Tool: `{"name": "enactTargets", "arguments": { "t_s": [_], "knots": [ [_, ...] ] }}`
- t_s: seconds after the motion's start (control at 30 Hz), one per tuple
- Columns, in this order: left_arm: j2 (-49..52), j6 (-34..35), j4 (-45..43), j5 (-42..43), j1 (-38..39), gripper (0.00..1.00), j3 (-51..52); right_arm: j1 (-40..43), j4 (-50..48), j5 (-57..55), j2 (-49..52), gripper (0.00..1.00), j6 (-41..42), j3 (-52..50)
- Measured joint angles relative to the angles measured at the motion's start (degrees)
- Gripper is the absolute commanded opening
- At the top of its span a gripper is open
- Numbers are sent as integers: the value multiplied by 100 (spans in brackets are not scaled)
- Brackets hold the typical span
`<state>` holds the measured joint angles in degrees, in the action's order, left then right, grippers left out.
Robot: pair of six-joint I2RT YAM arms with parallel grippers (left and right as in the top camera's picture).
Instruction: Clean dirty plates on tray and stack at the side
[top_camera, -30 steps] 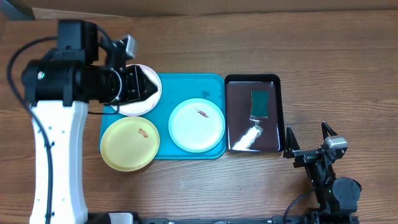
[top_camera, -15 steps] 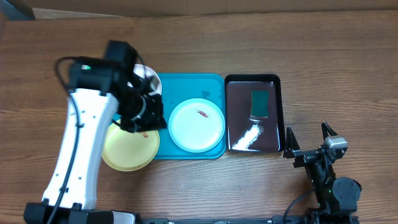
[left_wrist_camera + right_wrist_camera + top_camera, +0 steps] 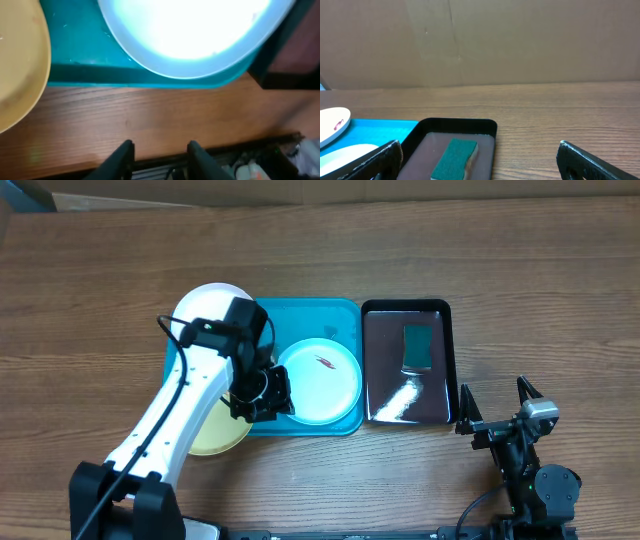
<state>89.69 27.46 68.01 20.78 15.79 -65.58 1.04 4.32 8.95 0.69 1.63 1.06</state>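
The overhead camera looks straight down on the whole counter (image 3: 500,270) from well above. The left wrist camera hangs close over the near rim of the tray (image 3: 75,45), facing steeply down, and shares the mint plate (image 3: 190,30) with the overhead view. The right wrist camera sits low, facing level across the black tray (image 3: 455,124) and sponge (image 3: 452,157), both also seen from overhead.

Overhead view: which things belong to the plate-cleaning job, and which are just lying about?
Job: white plate, mint plate, yellow plate, turquoise tray, probably the green sponge.
Lying about: black tray under the sponge, cardboard backdrop.
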Motion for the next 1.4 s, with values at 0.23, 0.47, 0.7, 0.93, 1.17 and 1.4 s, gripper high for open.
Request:
{"name": "enactTargets", "arguments": {
  "t_s": [0.23,0.47,0.7,0.93,1.17,1.4],
  "knots": [
    [0,1091,-450,-621,243,37,302,0,0,2,0,100,2,0],
    [0,2105,-1021,-1073,765,43,529,-2,0,0,0,100,2,0],
    [0,2844,-1095,-1534,1123,39,551,0,0,2,0,100,2,0],
    [0,3283,-1381,-1709,1239,36,706,-2,0,2,0,100,0,0],
    [0,3464,-1985,-1766,1300,27,1095,-2,0,2,0,100,2,0],
    [0,3582,-2127,-1849,1311,26,1209,0,0,2,0,100,0,0]
  ]
}}
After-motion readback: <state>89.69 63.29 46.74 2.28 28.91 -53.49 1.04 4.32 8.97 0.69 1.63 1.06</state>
